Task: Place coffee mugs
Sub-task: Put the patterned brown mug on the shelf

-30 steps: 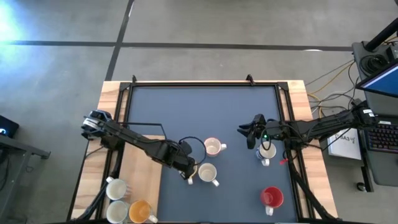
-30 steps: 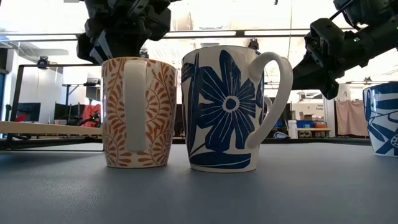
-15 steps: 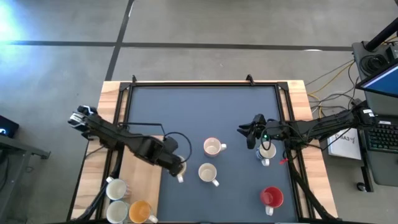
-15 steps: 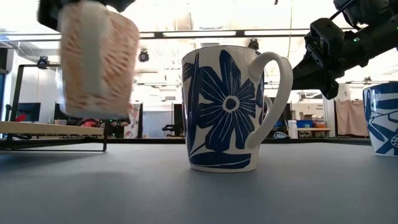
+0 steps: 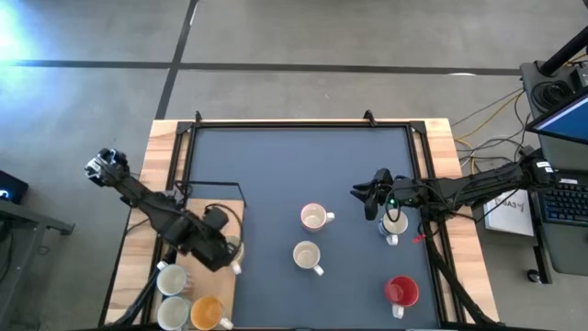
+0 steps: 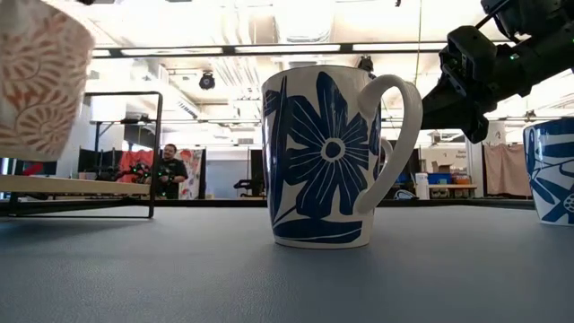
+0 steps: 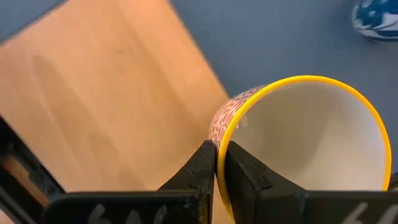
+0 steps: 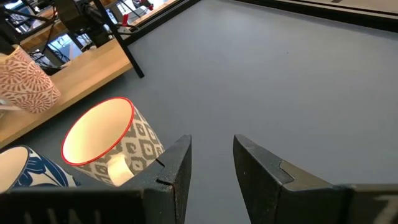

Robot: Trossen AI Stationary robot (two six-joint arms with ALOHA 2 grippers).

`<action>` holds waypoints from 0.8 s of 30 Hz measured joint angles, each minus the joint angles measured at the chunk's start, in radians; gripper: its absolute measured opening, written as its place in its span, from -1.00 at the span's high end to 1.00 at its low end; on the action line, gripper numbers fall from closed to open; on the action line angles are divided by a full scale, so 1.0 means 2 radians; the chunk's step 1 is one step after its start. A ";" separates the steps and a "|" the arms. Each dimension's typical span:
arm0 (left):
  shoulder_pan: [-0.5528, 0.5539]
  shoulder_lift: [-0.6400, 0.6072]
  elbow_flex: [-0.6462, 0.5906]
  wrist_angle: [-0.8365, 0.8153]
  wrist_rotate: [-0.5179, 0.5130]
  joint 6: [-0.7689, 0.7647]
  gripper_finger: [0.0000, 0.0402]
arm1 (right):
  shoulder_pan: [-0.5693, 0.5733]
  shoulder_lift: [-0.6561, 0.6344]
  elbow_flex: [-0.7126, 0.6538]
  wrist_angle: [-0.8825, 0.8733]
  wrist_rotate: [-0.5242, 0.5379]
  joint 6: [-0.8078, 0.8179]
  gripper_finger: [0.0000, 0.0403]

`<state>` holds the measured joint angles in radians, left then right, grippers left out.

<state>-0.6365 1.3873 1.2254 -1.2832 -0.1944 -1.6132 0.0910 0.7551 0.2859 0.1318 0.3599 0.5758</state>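
Pinching only the rim of the orange-patterned mug (image 7: 298, 143) above the wooden board (image 7: 106, 99), left fingers (image 7: 205, 165) risk slippage; right fingers (image 8: 180, 165) idle, apart.

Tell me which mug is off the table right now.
The orange-patterned mug with the yellow rim: the left hand pinches its wall and holds it up, while the others stand on surfaces.

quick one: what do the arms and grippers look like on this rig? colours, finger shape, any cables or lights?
Both arms are dark, slim, jointed links. The left arm has a pale metallic part at its far end. The right arm shows a small green light near the wrist. The left gripper and right gripper each have two black, wedge-shaped fingers.
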 joint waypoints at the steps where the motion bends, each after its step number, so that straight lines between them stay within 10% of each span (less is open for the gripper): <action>1: -0.006 -0.008 -0.009 0.000 0.000 -0.015 0.95 | 0.000 0.000 0.000 0.000 0.000 0.000 0.47; 24: -0.073 -0.066 -0.088 -0.010 0.004 -0.104 0.54 | 0.000 0.000 0.000 0.000 0.000 0.000 0.47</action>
<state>-0.7826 1.2561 1.0489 -1.3029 -0.1871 -1.8206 0.0910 0.7552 0.2859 0.1318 0.3598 0.5760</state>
